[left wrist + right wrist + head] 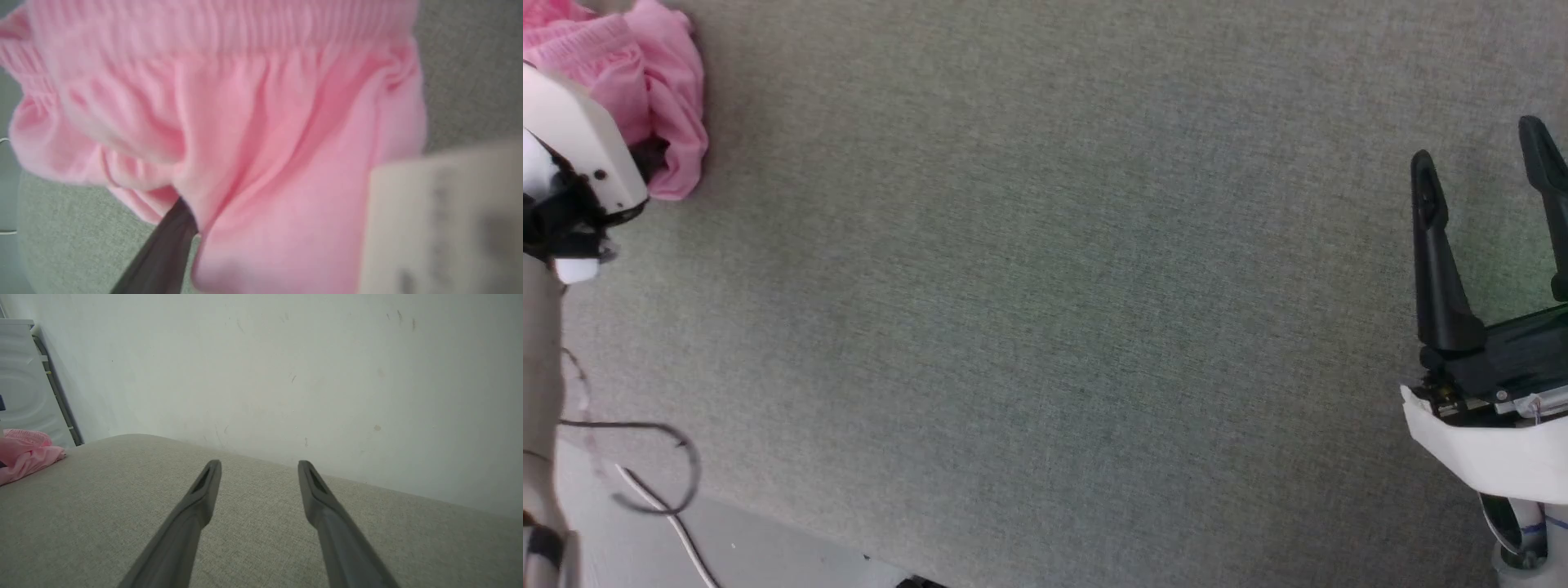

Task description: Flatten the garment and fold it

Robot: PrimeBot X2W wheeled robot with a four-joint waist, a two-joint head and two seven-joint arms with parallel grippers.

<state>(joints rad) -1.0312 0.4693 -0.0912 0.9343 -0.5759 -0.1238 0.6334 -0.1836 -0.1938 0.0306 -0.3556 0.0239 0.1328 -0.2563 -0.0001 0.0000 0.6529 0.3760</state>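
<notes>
At the upper left of the head view, light pink thin-cloth shorts (662, 90) lie crumpled in a heap on the grey-green woven surface (1045, 327), partly covered by the pale left forearm (572, 139). On the left gripper (260, 204) the jaws are spread wide, with one dark finger (165, 245) tucked under a fold at lower centre of the left wrist view and nothing visibly pinched. The right gripper (1476, 143) is at the right edge, fingers wide apart, empty, above bare surface and well apart from the shorts. The step in hand looks like the first grab, to bring the heap toward frame centre. It is best done by closing on a single layer near the gathered elastic waistband (224, 28), not a wad, then pulling low and slow so the cloth spreads instead of rolling. The right gripper should take the opposite edge. Hard to make out: the second left finger is buried in cloth, the white care label (441, 220) is blurred and unreadable, the shorts are cut off at the top-left corner, and the leg openings can't be found.
</notes>
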